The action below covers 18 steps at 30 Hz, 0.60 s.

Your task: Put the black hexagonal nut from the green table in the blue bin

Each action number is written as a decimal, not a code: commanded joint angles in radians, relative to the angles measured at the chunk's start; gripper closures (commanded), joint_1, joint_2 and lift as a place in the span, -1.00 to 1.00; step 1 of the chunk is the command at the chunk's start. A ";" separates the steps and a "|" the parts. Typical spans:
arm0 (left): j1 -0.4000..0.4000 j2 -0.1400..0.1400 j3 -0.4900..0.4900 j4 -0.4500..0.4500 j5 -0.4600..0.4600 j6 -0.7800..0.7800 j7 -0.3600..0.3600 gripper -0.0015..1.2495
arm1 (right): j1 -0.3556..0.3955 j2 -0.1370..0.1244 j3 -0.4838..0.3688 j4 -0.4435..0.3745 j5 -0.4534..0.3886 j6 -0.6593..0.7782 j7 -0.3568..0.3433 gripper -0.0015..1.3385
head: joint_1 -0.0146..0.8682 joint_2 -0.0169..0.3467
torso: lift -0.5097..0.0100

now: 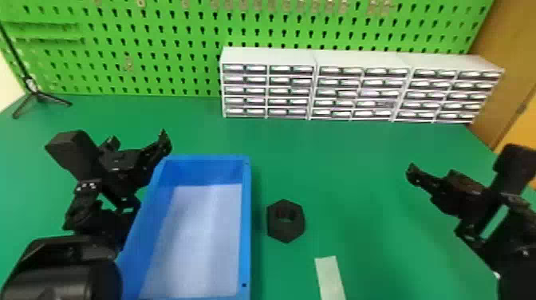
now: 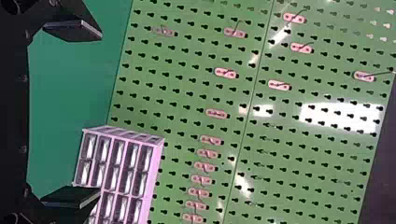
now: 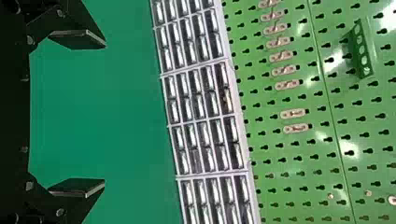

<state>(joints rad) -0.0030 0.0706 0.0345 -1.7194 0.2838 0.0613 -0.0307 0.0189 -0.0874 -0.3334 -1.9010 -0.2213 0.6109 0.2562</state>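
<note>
One black hexagonal nut (image 1: 285,231) to deliver, and by the look of things none of the delivery done. Lying flat on the green table (image 1: 359,159), hole facing up, outside the blue bin (image 1: 246,223) and just beside its right-hand wall, with a narrow band of green between. Not touching the wall, not in anyone's grip.

Immediately to the left of the nut, the bin: upright, open at the top, ready to receive. Nearer the robot and a little to the right of the nut, a pale strip (image 1: 330,277), flat on the table and probably of no account for the job.

Farther out, at the bin's far left corner in the head view, the left gripper (image 2: 100,114), jaws spread wide, with nothing between them. Well apart from the nut on the other side, the right gripper (image 3: 105,114), likewise open and holding nothing. Impossible to tell from this which arm to expect at work.

Left to do, in all likelihood: reach the nut, close on its flats, lift clear of the wall, carry across, let go inside. A short trip, but with care needed on the bin side, for fear of knocking the wall while closing.

Behind it all, white drawer cabinets (image 1: 359,60) along the back of the table, then the green pegboard (image 1: 159,54).
</note>
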 commanded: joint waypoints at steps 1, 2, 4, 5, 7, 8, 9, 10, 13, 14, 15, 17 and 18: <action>0.000 0.000 0.001 0.000 0.000 0.000 0.000 -0.81 | -0.011 0.025 -0.004 -0.046 0.048 0.078 0.000 -0.64 | 0.60 -0.86 | 0.59; 0.000 0.000 -0.001 0.000 0.000 0.000 0.000 -0.81 | -0.014 0.029 -0.004 -0.055 0.056 0.102 0.000 -0.64 | 0.60 -0.86 | 0.59; 0.000 0.000 -0.001 0.000 0.000 0.000 0.000 -0.81 | -0.020 0.031 0.004 -0.072 0.065 0.150 0.000 -0.64 | 0.60 -0.86 | 0.59; 0.000 0.000 -0.001 0.000 0.000 0.000 0.000 -0.81 | -0.024 0.029 0.014 -0.084 0.079 0.182 0.000 -0.64 | 0.60 -0.86 | 0.59; 0.000 0.000 -0.001 0.000 0.000 0.000 0.000 -0.81 | -0.030 0.023 0.036 -0.109 0.108 0.240 0.000 -0.64 | 0.60 -0.86 | 0.59; 0.000 0.000 -0.001 0.000 0.000 0.000 0.000 -0.81 | -0.031 0.021 0.045 -0.121 0.119 0.265 0.000 -0.64 | 0.60 -0.86 | 0.59; 0.000 0.000 -0.001 0.001 0.000 0.000 0.000 -0.81 | -0.034 0.020 0.054 -0.130 0.126 0.290 0.000 -0.64 | 0.60 -0.86 | 0.59; 0.000 0.000 -0.001 0.000 0.000 0.000 0.000 -0.81 | -0.037 0.018 0.060 -0.139 0.134 0.317 0.000 -0.64 | 0.60 -0.86 | 0.59; 0.000 0.000 0.001 0.000 0.000 0.000 0.000 -0.81 | -0.048 0.014 0.088 -0.167 0.157 0.395 -0.002 -0.64 | 0.60 -0.86 | 0.59; 0.000 0.000 0.001 0.000 0.000 0.000 0.000 -0.81 | -0.054 0.012 0.100 -0.178 0.165 0.432 -0.002 -0.64 | 0.60 -0.86 | 0.59; 0.000 0.000 -0.001 0.000 0.000 0.000 0.000 -0.81 | -0.060 0.011 0.109 -0.184 0.172 0.458 -0.002 -0.64 | 0.60 -0.86 | 0.59; 0.000 0.000 -0.001 0.000 0.000 0.000 0.000 -0.81 | -0.068 0.006 0.131 -0.199 0.185 0.513 -0.002 -0.64 | 0.60 -0.86 | 0.59; 0.000 0.000 -0.001 0.000 0.000 0.000 0.000 -0.81 | -0.071 0.006 0.142 -0.205 0.192 0.530 -0.002 -0.64 | 0.60 -0.86 | 0.59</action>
<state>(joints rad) -0.0030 0.0706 0.0344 -1.7194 0.2838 0.0613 -0.0307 -0.0367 -0.0757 -0.2313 -2.0778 -0.0558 1.0460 0.2546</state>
